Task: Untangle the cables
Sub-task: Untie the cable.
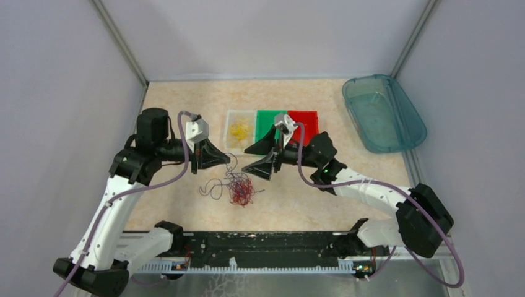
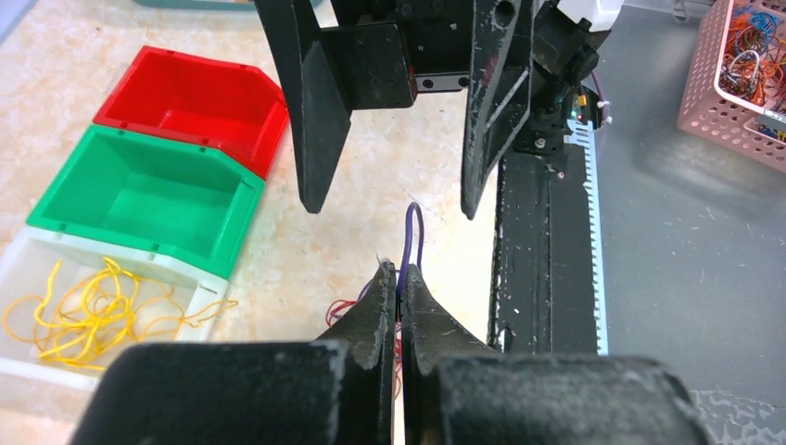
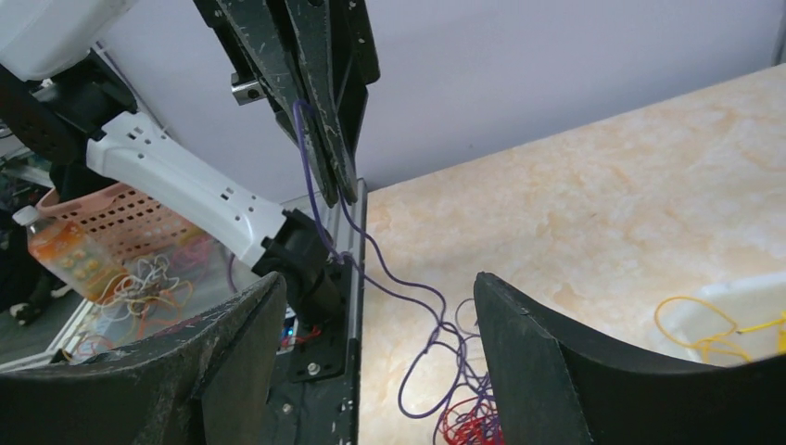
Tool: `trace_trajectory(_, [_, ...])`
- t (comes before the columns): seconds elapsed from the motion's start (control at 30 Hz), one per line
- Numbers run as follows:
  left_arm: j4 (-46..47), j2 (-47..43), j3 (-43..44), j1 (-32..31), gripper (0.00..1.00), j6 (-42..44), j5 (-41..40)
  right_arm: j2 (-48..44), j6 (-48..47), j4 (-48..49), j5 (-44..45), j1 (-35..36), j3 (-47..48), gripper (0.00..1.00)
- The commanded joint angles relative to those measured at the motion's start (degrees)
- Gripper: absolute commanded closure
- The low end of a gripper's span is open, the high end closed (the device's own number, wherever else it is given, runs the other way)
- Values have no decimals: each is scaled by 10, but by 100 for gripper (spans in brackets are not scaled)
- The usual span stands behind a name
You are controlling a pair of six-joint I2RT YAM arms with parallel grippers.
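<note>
The cables (image 1: pixel 238 187) lie as a tangle of red and dark purple wires on the table between my grippers. My left gripper (image 1: pixel 228 159) is shut on a purple wire (image 2: pixel 413 232), pinched at its tips (image 2: pixel 399 271) and lifted. In the right wrist view that wire (image 3: pixel 389 278) hangs from the left gripper (image 3: pixel 345 190) down to the red and purple tangle (image 3: pixel 468 422). My right gripper (image 1: pixel 245 161) is open and empty, facing the left one above the tangle (image 3: pixel 380 283). Yellow wires (image 2: pixel 88 311) lie in a clear bin.
Clear (image 1: pixel 240 130), green (image 1: pixel 267 124) and red (image 1: pixel 304 122) bins stand in a row behind the grippers. A teal tub (image 1: pixel 384 111) sits at the back right. A black rail (image 1: pixel 260 244) runs along the near edge. A pink basket (image 2: pixel 741 74) of wires stands off the table.
</note>
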Motion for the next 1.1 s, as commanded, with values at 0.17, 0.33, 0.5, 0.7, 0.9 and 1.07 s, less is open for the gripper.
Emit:
trace_trajectory(0.17, [13, 7, 55, -8, 100, -7, 19, 28, -29, 18, -2, 15, 54, 26])
trace_trajectory(0.33, [17, 10, 76, -10, 100, -26, 20, 93, -40, 43, 7, 54, 91, 26])
trace_trajectory(0.5, [17, 9, 96, -11, 100, -31, 15, 154, -52, 76, 52, 85, 94, 31])
trace_trajectory(0.7, [27, 11, 136, -11, 100, -28, -1, 196, -18, 158, 87, 87, 30, 44])
trace_trajectory(0.9, [39, 22, 197, -11, 100, -30, -16, 215, -17, 200, 135, 87, -46, 44])
trace_trajectory(1.07, [70, 20, 232, -11, 100, -75, -3, 270, 12, 254, 158, 87, -78, 56])
